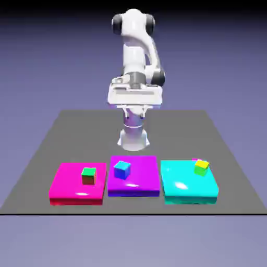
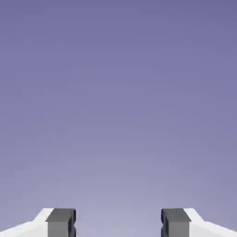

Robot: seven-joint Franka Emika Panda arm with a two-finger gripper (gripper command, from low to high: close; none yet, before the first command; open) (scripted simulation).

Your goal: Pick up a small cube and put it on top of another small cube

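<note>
Magenta cube (image 1: pixel 195 159) shows me only a thin sliver, at the exterior view's right, just behind the yellow-green cube (image 1: pixel 201 167), by the far edge of the cyan block (image 1: pixel 187 190); what it rests on I can't tell. The gripper (image 2: pixel 118 223) hangs high on the far side, fingers wide apart, nothing between them. Left of the cyan block, the blue cube (image 1: pixel 122 170) sits on the purple block (image 1: pixel 141 185).

Reading check for you, operator: no text, labels, brands, numbers or signs legible to you in either the exterior view or the hand view.
</note>
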